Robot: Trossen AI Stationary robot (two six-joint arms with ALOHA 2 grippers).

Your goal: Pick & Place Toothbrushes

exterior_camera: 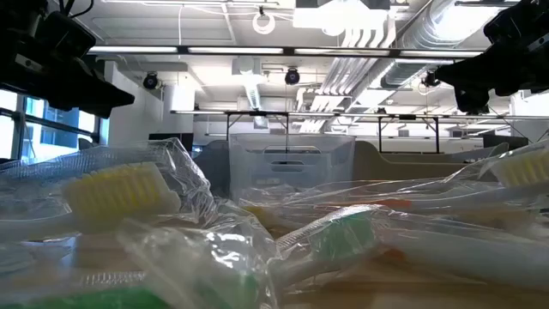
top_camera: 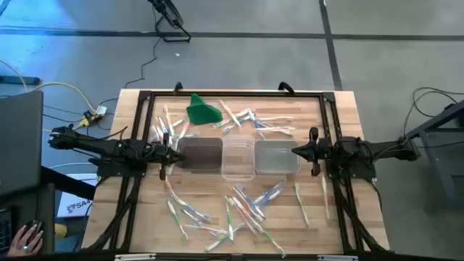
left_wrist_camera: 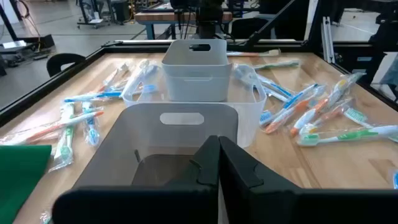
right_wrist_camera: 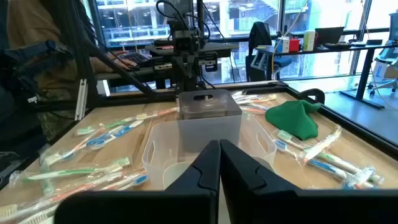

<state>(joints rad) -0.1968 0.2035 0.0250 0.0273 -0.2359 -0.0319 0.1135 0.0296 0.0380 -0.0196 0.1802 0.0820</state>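
The toothbrushes [top_camera: 246, 206] lie scattered flat on the table [top_camera: 348, 116] on both long sides of the row of three tubs [top_camera: 238, 157], their long axes pointing every which way, most in clear wrappers. The left gripper [top_camera: 171, 154] hangs at the dark tub's [top_camera: 201, 155] outer end, fingers pressed together, holding nothing. The right gripper [top_camera: 297, 151] hangs at the opposite end tub [top_camera: 276, 158], likewise closed and empty. No tub holds any brush. A green cloth [top_camera: 202, 111] lies beyond the dark tub
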